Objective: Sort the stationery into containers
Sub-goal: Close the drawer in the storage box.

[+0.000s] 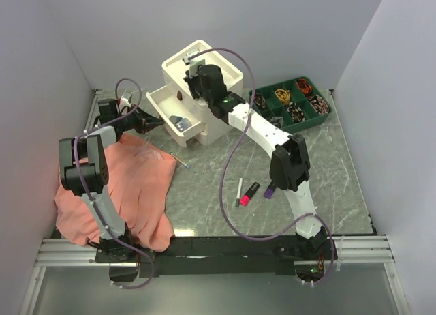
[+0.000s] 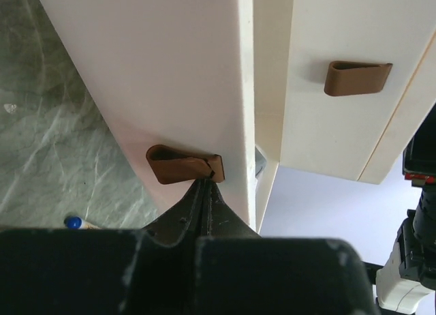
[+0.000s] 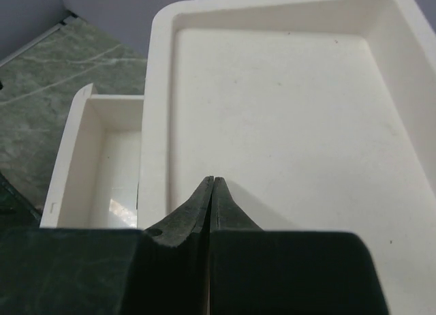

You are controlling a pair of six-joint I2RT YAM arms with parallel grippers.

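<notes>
**Stationery lies on the table, both arms close at the cabinet**

Stationery is not yet in any container that I can see. A green-capped marker, a pink highlighter and a purple highlighter lie on the table well in front of the cabinet. A thin pen lies nearer to the cabinet, beside the pink cloth.

The danger, I think, is at the cabinet itself. The left gripper has its fingers together, with the tips touching the brown handle of the pulled-out drawer. I cannot tell whether they pinch it. If the tips slip, they may push the drawer shut or shove the light cabinet sideways. The right gripper hangs just above the cabinet, fingers together and holding nothing. With both arms so near, a careless move could make them collide.

The recessed top of the cabinet is bare. The open drawer holds only two small things, one grey and one clear and shiny, that I cannot name. The second drawer is closed, so its contents are hidden. To the right of the cabinet stands a green compartment tray with small dark and orange pieces.
</notes>
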